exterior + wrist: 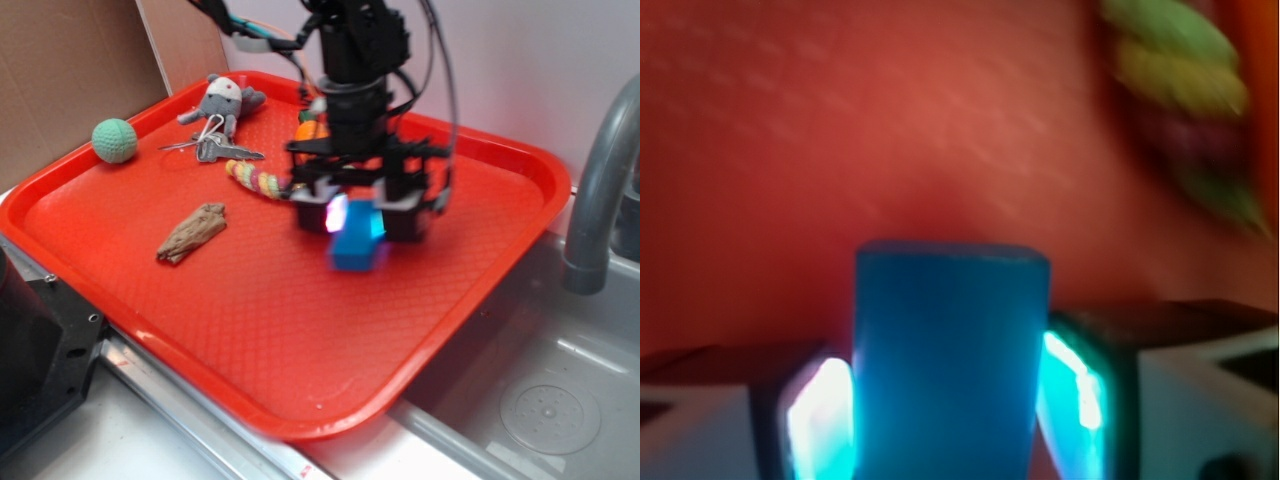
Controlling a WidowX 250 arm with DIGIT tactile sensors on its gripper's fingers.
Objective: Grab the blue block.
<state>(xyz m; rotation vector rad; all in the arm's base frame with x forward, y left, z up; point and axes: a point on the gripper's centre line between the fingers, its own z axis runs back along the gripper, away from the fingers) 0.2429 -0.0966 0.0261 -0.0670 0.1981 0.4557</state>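
Note:
The blue block (356,243) lies flat between my gripper's (365,216) two black fingers, right of the middle of the red tray (250,330). In the wrist view the block (950,350) fills the gap, and the glowing pads (822,420) press against both of its sides. The gripper is shut on it. Motion blur hides whether the block's bottom touches the tray.
On the tray's far left lie a green ball (114,140), a grey plush mouse (226,100), keys (216,151), a striped toy (254,181) and a wood piece (192,232). An orange toy (309,129) sits behind the arm. A grey faucet (600,180) and sink (550,410) are at right.

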